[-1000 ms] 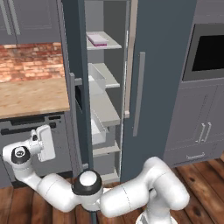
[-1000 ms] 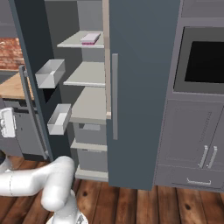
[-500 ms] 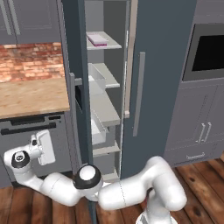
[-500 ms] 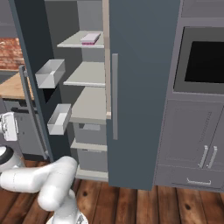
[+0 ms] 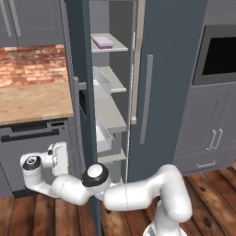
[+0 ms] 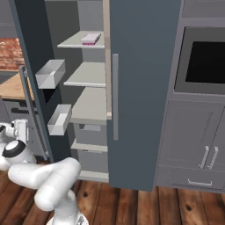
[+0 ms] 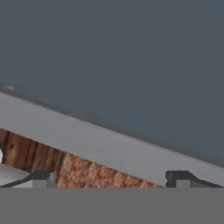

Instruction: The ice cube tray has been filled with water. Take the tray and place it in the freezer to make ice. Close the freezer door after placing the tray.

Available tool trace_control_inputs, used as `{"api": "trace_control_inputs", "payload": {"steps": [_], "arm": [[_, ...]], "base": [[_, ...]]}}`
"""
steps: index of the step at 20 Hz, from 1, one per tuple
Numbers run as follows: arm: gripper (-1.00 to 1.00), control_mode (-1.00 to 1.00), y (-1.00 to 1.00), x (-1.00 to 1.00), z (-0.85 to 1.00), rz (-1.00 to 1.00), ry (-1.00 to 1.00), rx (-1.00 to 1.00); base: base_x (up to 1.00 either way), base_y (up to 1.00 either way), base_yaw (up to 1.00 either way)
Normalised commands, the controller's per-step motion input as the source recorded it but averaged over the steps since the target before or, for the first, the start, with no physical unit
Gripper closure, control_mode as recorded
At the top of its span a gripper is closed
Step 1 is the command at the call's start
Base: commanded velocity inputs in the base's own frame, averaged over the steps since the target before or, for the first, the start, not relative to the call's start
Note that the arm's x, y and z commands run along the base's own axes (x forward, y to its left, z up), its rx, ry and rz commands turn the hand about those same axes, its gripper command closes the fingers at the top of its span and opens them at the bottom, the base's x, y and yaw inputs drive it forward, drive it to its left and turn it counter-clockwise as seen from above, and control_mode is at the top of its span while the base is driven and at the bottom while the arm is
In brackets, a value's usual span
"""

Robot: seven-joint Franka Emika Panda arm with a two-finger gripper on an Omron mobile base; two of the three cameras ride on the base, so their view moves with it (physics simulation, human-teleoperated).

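With the ice cube tray (image 5: 102, 41) already on the freezer's (image 6: 145, 88) top shelf, well above my spread, empty jaws, I've got the gripper (image 7: 111, 181) facing the freezer door's (image 7: 113, 61) outer face to push it closed.

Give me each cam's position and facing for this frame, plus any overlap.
Left base view: behind the arm on its left, facing the open freezer; the arm sweeps from lower right to the gripper beside the freezer door.
Right base view: behind on the right, facing the same freezer; the arm sits lower left.
Hand view: on the hand, close against the door's outer face and handle; fingertips spread.
Both base views share the ice cube tray on the top shelf.
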Motion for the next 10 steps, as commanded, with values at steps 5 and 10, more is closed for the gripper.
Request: {"api": "trace_control_inputs", "payload": {"steps": [5, 10], "arm": [[-1.00, -1.00, -0.81, 0.20, -0.43, -0.54, -0.01, 0.01], [-1.00, -1.00, -0.35, 0.65, -0.59, -0.62, -0.05, 0.00]], "base": [[0.00, 0.00, 0.00], [0.00, 0.00, 0.00]]}}
